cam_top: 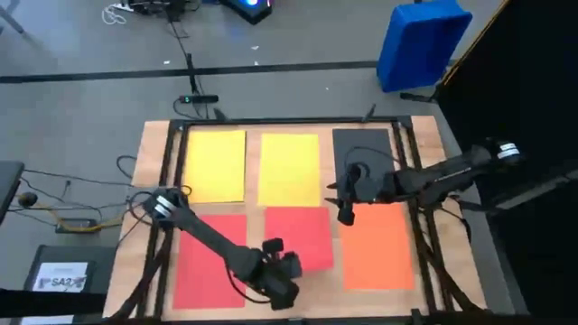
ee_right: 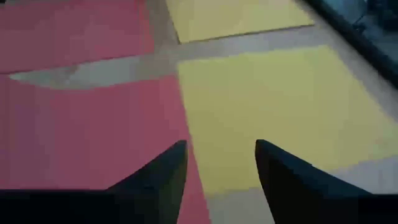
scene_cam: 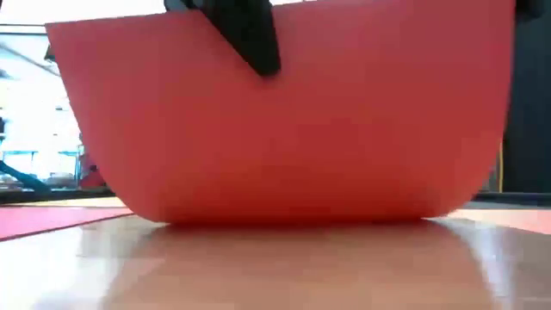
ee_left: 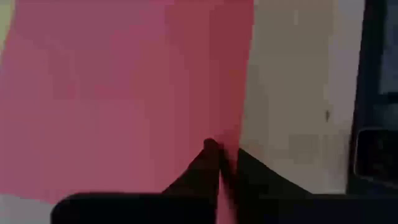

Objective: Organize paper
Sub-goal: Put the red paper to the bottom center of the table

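Six sheets of paper lie on the wooden table [cam_top: 149,144]. Two yellow ones [cam_top: 215,165] [cam_top: 289,169] and a dark one [cam_top: 361,144] lie in the far row. A red one [cam_top: 209,262], a second red one [cam_top: 302,235] and an orange one [cam_top: 379,246] lie in the near row. My left gripper [cam_top: 282,269] is shut on the middle red sheet [scene_cam: 293,129] at its near edge. My right gripper [cam_top: 344,215] hangs open above the table's middle, between the dark, orange and middle red sheets, with nothing between its fingers [ee_right: 161,174]. My left gripper pinches the middle red sheet's near edge [ee_left: 219,163] between its two fingers, near the middle of that edge, a single layer. The fingers slant down from the table's near left. That edge is lifted, and the sheet bows down to the table, where its lower part [scene_cam: 293,215] rests.
A blue bin [cam_top: 423,41] stands on the floor beyond the table's far right corner. A dark box with a white label [cam_top: 63,275] and cables lie left of the table. Black rails [cam_top: 172,181] run along both table sides.
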